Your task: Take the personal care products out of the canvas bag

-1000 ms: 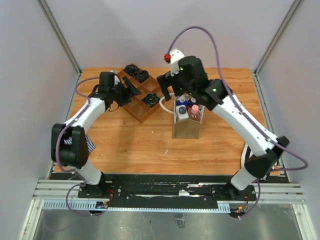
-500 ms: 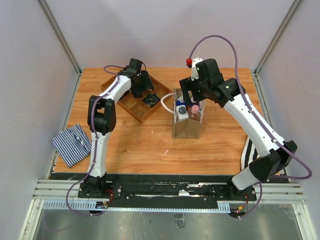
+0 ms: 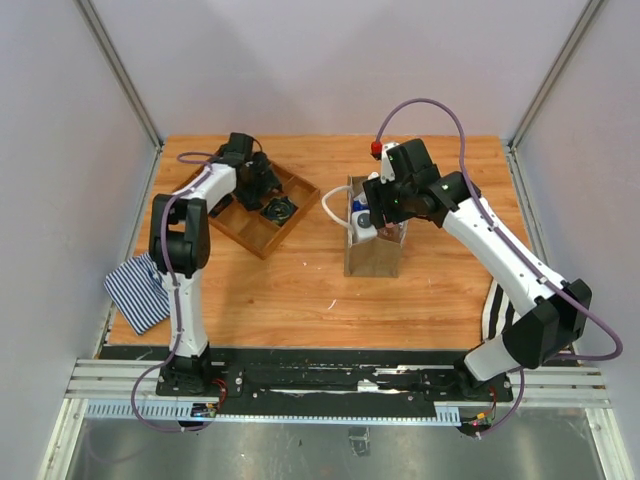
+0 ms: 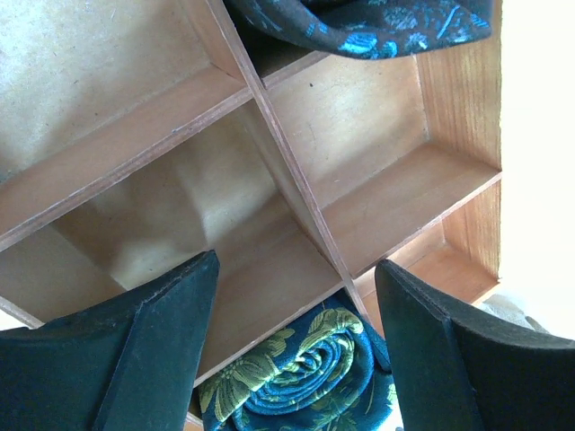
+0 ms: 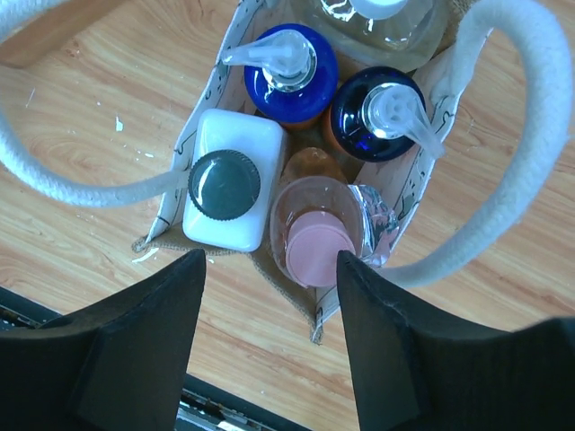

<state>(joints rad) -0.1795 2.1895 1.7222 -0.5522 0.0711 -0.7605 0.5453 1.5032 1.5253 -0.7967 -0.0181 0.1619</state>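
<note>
- The canvas bag (image 3: 372,258) stands upright just right of the middle of the top view, on the wooden table (image 3: 300,290).
- All five bottles sit inside it. In the right wrist view, the white rectangular bottle (image 5: 232,193) with a dark round cap is at centre left. The pink-capped bottle (image 5: 316,242) touches its right side.
- Above them are the left blue pump bottle (image 5: 289,72) and the right blue pump bottle (image 5: 377,112). The clear white-capped bottle (image 5: 382,22) is at the top edge.
- The white rope handles (image 5: 530,135) loop out to both sides.
- The right gripper (image 5: 268,269) hangs over the bag mouth, jaws spread and holding nothing.
- The left gripper (image 4: 296,265) is likewise spread and empty, low over the wooden tray (image 3: 245,225) in the upper left of the top view.
- Rolled leaf-print fabric (image 4: 305,377) lies in a tray compartment.
- A striped cloth (image 3: 140,290) lies at the left table edge.
</note>
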